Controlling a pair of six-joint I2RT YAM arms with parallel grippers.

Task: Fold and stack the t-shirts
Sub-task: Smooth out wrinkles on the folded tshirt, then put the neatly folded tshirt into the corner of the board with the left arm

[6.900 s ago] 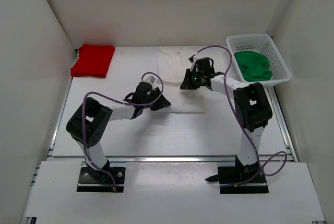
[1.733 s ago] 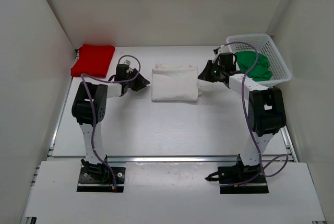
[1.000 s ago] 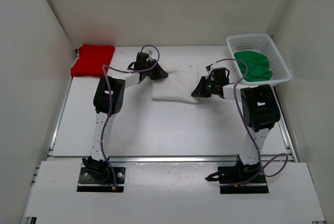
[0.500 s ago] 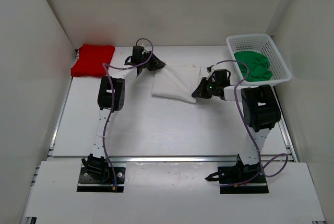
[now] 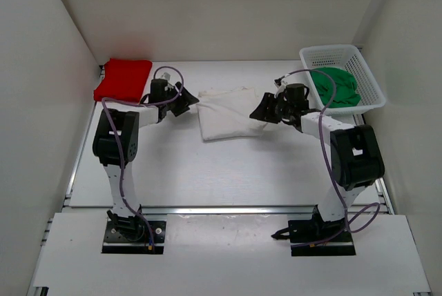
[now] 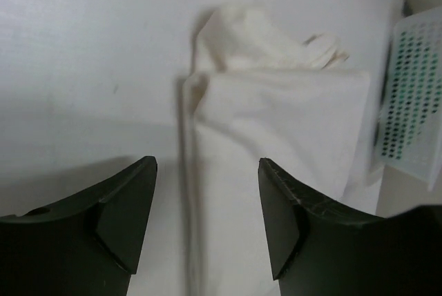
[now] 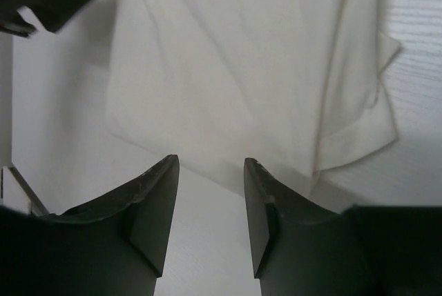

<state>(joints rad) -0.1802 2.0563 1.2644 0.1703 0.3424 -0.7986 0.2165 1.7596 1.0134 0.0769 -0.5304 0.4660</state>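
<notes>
Fold finished, stack pending: the white surface (image 5: 228, 172) is seen from above with three shirts well apart. The white t-shirt (image 5: 224, 113) is laid mid-surface as a folded oblong, slightly askew. It is flanked by both arms, probably because that open middle ground is within reach of each. A loose scrap of cloth is seen bunched at one corner, so the fold may be judged less than tidy.

The red t-shirt (image 5: 124, 79) is set folded in the far left corner, where the stack is presumably meant to be built. The green t-shirt (image 5: 337, 87) is left crumpled in the white mesh basket (image 5: 331, 52) at the far right, apparently not yet handled.

The left pincer (image 5: 185, 101) is held just beside the white shirt's left edge. Its fingers (image 6: 131, 199) are parted and nothing is gripped between them. The right pincer (image 5: 257, 112) is held at the opposite edge, likewise spread and empty. A carry of the white shirt onto the red one is judged the likely next step.
</notes>
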